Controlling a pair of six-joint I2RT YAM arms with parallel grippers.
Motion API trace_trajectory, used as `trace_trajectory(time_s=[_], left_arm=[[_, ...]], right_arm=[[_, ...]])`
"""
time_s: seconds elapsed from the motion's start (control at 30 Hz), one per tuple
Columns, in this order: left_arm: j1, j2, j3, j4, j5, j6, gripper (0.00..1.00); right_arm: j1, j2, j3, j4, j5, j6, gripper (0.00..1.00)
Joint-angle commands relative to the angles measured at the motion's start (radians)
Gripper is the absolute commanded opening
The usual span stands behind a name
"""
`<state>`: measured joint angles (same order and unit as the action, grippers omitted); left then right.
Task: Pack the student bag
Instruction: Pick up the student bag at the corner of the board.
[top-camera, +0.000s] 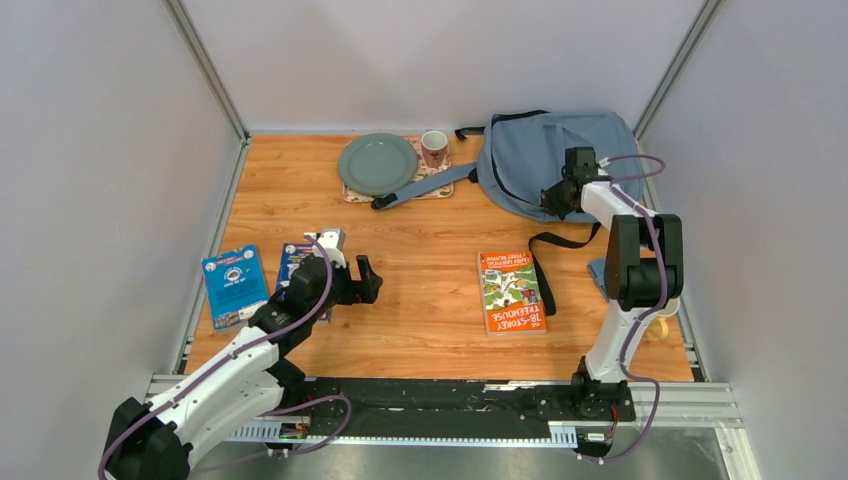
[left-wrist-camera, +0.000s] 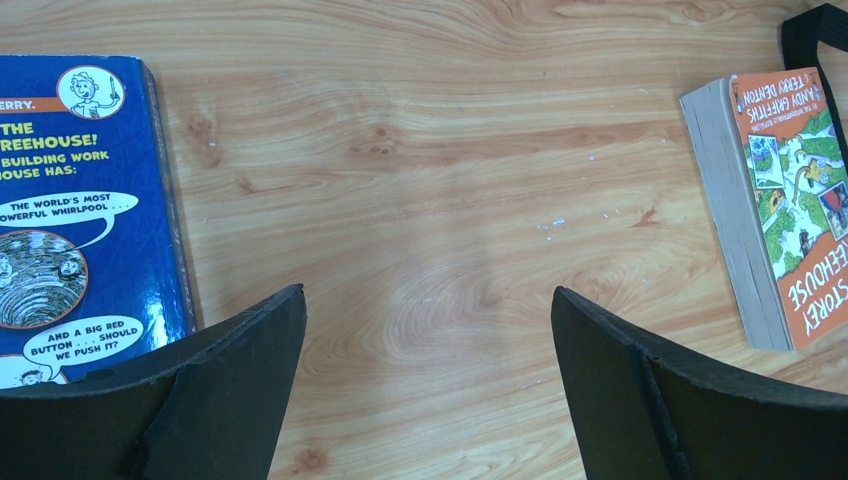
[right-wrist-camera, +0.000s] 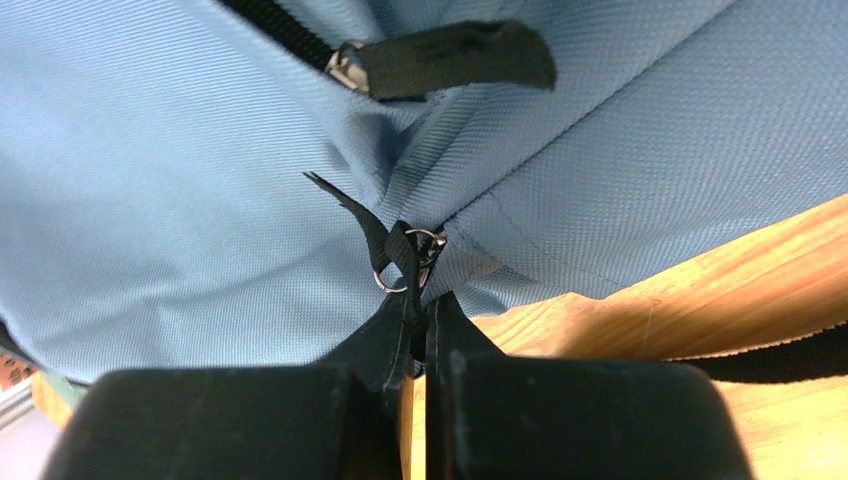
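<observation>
The student bag (top-camera: 545, 155), grey-blue with black straps, lies at the back right of the table. My right gripper (top-camera: 553, 197) is at its near edge. In the right wrist view the right gripper (right-wrist-camera: 425, 305) is shut on the black zip pull strap (right-wrist-camera: 398, 248) of the bag (right-wrist-camera: 180, 180), just below its small metal ring. My left gripper (top-camera: 364, 279) hovers open over bare wood at the left. In the left wrist view it (left-wrist-camera: 428, 292) holds nothing, between a blue book (left-wrist-camera: 70, 220) and an orange book (left-wrist-camera: 790, 200).
A green plate (top-camera: 377, 163) and a mug (top-camera: 434, 148) sit on a mat at the back. The orange book (top-camera: 511, 292) lies mid-right with a black bag strap (top-camera: 541, 268) beside it. A lighter blue book (top-camera: 234, 285) lies far left, next to the blue book (top-camera: 293, 262).
</observation>
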<state>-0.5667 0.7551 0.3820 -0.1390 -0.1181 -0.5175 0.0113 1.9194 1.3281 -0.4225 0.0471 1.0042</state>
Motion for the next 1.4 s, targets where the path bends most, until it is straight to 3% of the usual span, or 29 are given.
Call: trace_trajectory(time_s=[0.0, 0.17, 0.33, 0.63, 0.93, 1.03, 1.13, 1.37], left_arm=[[0.005, -0.005, 0.005, 0.010, -0.008, 0.013, 0.99], [0.005, -0.008, 0.008, 0.012, -0.005, 0.010, 0.99], [0.005, -0.020, 0.005, 0.006, -0.018, -0.007, 0.99], [0.005, -0.062, 0.015, -0.007, -0.022, -0.003, 0.99], [0.005, -0.145, 0.014, 0.010, 0.012, -0.026, 0.99], [0.005, -0.151, 0.023, 0.007, 0.020, -0.026, 0.99], [0.005, -0.151, 0.034, -0.010, 0.018, -0.021, 0.99], [0.005, -0.154, 0.051, -0.011, 0.008, -0.015, 0.99]], right_arm=[[-0.001, -0.149, 0.098, 0.071, -0.020, -0.139, 0.00], [-0.002, -0.273, 0.175, 0.024, -0.007, -0.229, 0.00], [-0.002, -0.431, 0.146, 0.008, -0.006, -0.257, 0.00], [-0.002, -0.666, -0.016, 0.079, -0.167, -0.225, 0.00], [-0.002, -0.708, -0.109, 0.237, -0.393, -0.147, 0.00], [-0.004, -0.675, -0.054, 0.263, -0.440, -0.142, 0.00], [-0.045, -0.616, 0.107, 0.183, -0.408, -0.196, 0.00], [-0.149, -0.418, 0.463, 0.096, -0.533, -0.158, 0.00]])
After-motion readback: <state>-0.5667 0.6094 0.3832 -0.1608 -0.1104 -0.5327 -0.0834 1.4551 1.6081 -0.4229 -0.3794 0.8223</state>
